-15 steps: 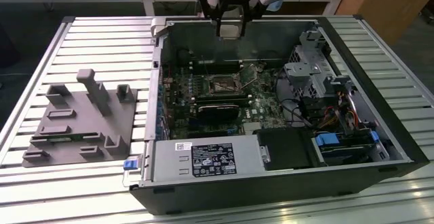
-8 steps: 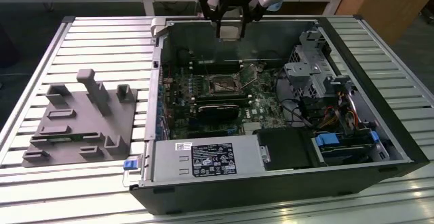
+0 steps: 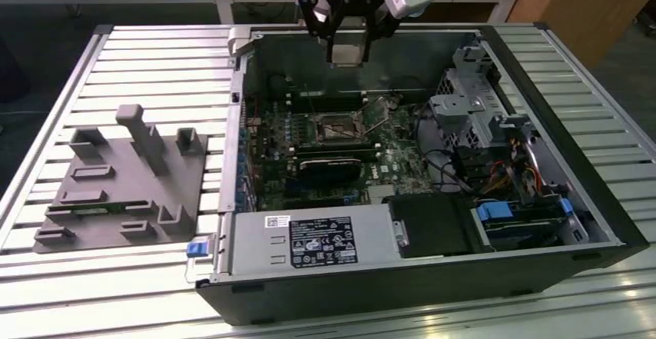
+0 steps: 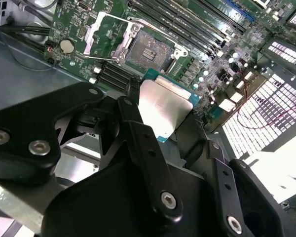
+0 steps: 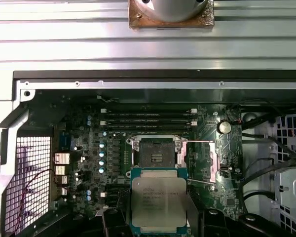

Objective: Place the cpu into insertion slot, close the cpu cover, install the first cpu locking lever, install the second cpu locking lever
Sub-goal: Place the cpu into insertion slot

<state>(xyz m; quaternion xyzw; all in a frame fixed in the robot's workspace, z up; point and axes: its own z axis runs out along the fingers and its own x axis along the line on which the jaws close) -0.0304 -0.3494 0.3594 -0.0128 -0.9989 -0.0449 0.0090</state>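
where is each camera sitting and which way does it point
exterior view: off the arm, raised, looking down at a slant into the open computer case; the hand hangs above the case's far side.
first wrist view: on the arm, looking straight down into the case; the cpu sits in the hand, beside the socket.
second wrist view: on the arm, looking slantwise past the black fingers at the cpu and socket.
shared: all three show the socket; both wrist views show the held cpu.

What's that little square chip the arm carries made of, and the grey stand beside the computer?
The cpu: a dull silvery metal face, faintly reflective, on a thin green board. The grey stand: probably matte plastic, uniform grey with no shine.
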